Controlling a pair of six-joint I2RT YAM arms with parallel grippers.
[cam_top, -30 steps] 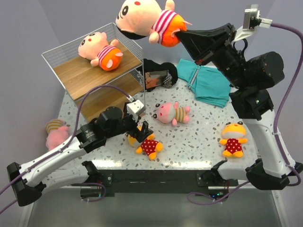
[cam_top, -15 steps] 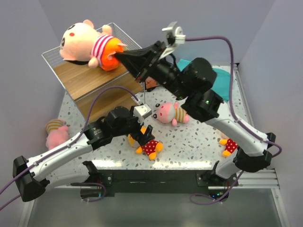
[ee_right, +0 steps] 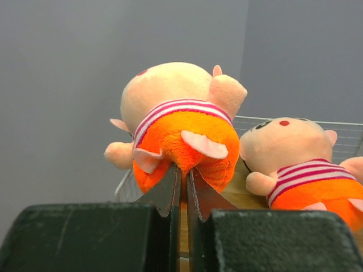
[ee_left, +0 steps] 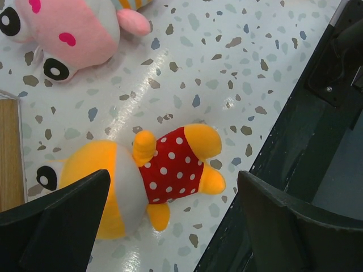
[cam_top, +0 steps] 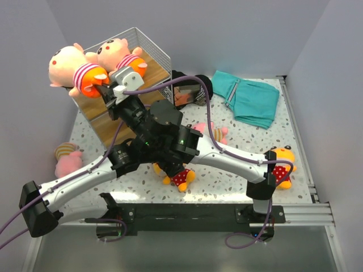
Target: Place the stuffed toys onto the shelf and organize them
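My right gripper (cam_top: 102, 89) is shut on the orange shorts of a striped stuffed toy (cam_top: 72, 68), holding it in the air at the left edge of the shelf (cam_top: 156, 50). In the right wrist view the jaws (ee_right: 184, 175) pinch the shorts of that toy (ee_right: 181, 127), beside a second striped toy (ee_right: 298, 161) lying on the top board. My left gripper (ee_left: 170, 226) is open above a yellow toy in a red polka-dot outfit (ee_left: 167, 167), which lies on the table well below its fingers. A pink toy (ee_left: 62, 34) lies beyond it.
Another yellow polka-dot toy (cam_top: 282, 167) lies at the right, half behind the right arm. A pink toy (cam_top: 67, 161) lies at the table's left edge. A teal cloth (cam_top: 249, 99) and a black bundle (cam_top: 190, 90) lie at the back. The right arm spans the table's middle.
The right arm has swung left with the striped toy, from high at the shelf's right to its left edge. The left arm has hardly moved.
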